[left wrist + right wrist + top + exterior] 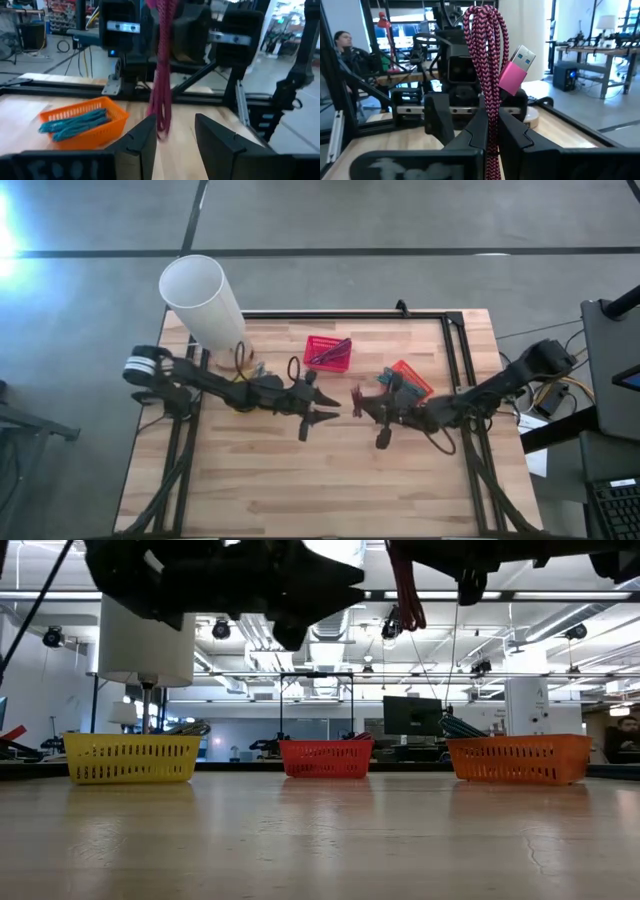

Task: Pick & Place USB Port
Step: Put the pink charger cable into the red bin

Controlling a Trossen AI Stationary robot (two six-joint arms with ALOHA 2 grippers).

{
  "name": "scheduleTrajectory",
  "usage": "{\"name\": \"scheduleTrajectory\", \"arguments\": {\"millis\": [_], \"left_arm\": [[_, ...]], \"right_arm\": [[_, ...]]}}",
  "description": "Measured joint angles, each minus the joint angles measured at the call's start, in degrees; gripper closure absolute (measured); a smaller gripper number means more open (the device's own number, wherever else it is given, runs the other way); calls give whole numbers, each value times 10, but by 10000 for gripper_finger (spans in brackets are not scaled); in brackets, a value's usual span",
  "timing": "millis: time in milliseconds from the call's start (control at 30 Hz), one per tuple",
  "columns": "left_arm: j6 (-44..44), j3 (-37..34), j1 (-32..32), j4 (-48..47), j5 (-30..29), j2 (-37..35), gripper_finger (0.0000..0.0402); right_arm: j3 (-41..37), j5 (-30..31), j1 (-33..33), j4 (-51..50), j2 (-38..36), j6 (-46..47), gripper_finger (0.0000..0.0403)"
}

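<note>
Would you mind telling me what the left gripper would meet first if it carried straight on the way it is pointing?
Most likely the pink braided cable hanging from the shut right gripper, which faces the open left gripper across a small gap. Depth is hard to judge.

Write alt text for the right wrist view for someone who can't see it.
A looped pink braided USB cable is pinched upright between the right gripper jaws, its pink plug with metal tip sticking out to one side. Just beyond it, the left gripper faces the camera above the wooden table.
</note>
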Motion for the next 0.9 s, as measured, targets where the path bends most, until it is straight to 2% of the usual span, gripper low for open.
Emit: {"name": "scheduleTrajectory", "arguments": {"millis": [333,600,767,900], "left_arm": [[-1,75,0,9,0,78,264],[1,76,0,12,17,75,264],[8,76,1,26,18,70,264],[15,82,1,27,19,72,282]], "right_arm": [[46,-3,0,-6,45,-16,383],[48,-10,3,-63,21,-3,383],[47,-18,2,-64,19,4,383],[48,-18,2,-63,20,-9,383]]}}
